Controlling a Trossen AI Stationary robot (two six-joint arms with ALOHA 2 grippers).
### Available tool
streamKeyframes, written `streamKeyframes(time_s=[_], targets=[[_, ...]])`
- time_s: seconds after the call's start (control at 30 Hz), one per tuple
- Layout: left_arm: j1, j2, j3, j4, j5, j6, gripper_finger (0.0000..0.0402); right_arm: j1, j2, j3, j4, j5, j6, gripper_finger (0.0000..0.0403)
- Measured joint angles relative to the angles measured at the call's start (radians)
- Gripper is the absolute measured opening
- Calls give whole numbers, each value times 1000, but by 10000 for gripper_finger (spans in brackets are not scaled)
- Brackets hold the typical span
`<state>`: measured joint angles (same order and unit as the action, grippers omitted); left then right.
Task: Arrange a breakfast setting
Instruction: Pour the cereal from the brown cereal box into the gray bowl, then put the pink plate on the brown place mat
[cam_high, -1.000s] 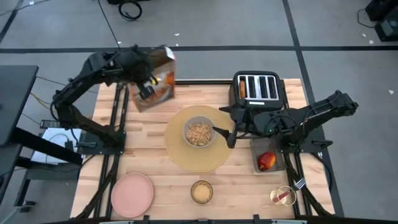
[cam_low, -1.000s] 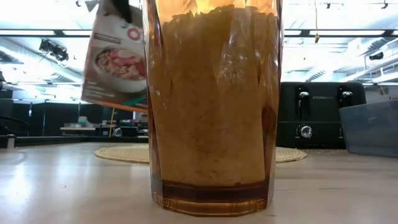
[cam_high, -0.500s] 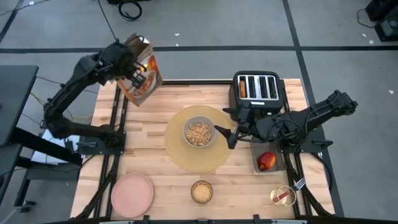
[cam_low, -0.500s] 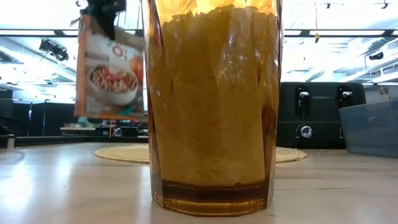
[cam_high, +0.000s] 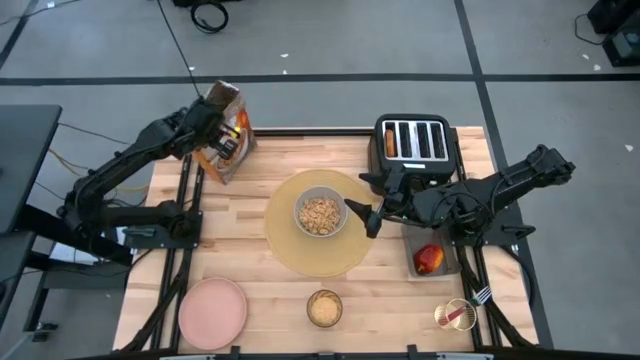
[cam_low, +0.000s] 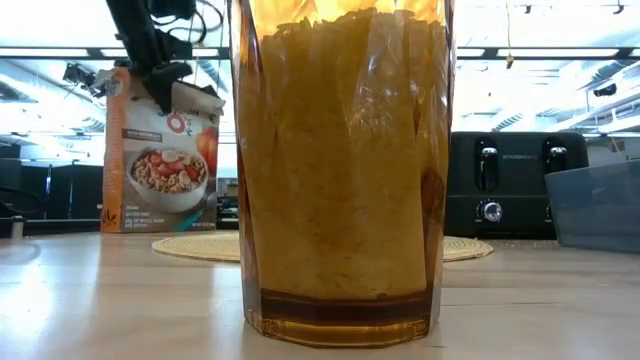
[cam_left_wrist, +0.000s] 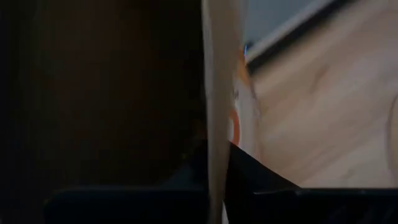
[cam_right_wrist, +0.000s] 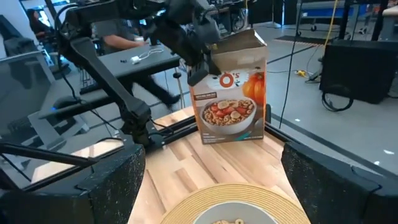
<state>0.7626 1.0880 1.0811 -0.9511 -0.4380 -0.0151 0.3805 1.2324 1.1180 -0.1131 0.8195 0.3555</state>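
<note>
My left gripper (cam_high: 218, 140) is shut on an open cereal box (cam_low: 160, 165) that stands upright at the table's far left corner; it also shows in the right wrist view (cam_right_wrist: 230, 106). My right gripper (cam_high: 365, 218) is open and empty, just right of the grey bowl (cam_high: 320, 213). The bowl holds cereal and sits on the round tan placemat (cam_high: 318, 262). The pink plate (cam_high: 212, 310) and the filled amber glass (cam_high: 324, 308) stand near the front edge. The apple (cam_high: 429, 259) lies in a grey bin. The red-handled fork (cam_high: 468, 308) is at the front right. My left gripper pinches one cardboard wall (cam_left_wrist: 214, 124) of the cereal box at its open top, a finger on each side of it. The fingers come from above, slanting from the table's left. The box stands upright with its bottom (cam_low: 158, 230) on the table.
The black four-slot toaster (cam_high: 415, 142) stands at the far right, close behind my right arm. The grey bin (cam_high: 440, 262) sits right of the placemat. A small clear cup (cam_high: 452, 316) holds the fork. Bare wood lies between the box and the placemat.
My left gripper has gone down and toward the table's far left corner with the cereal box. The box has turned from tipped toward the bowl to upright, and now stands on the table. My right gripper has stayed beside the bowl.
</note>
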Motion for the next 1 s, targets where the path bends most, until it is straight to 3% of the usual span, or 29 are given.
streamKeyframes(time_s=[0.2, 0.57, 0.8, 1.0], targets=[[-2, 4, 80, -50, 17, -1, 72, 0, 0, 0, 0, -19, 10, 377], [-2, 3, 287, -130, 36, 1, 202, -3, 0, -1, 0, -29, 11, 377], [-4, 2, 416, -178, 139, -16, 228, -3, 0, -1, -1, -36, 25, 377], [-37, -18, 511, -156, 359, -90, 228, -42, -2, 8, -56, -15, 212, 376]])
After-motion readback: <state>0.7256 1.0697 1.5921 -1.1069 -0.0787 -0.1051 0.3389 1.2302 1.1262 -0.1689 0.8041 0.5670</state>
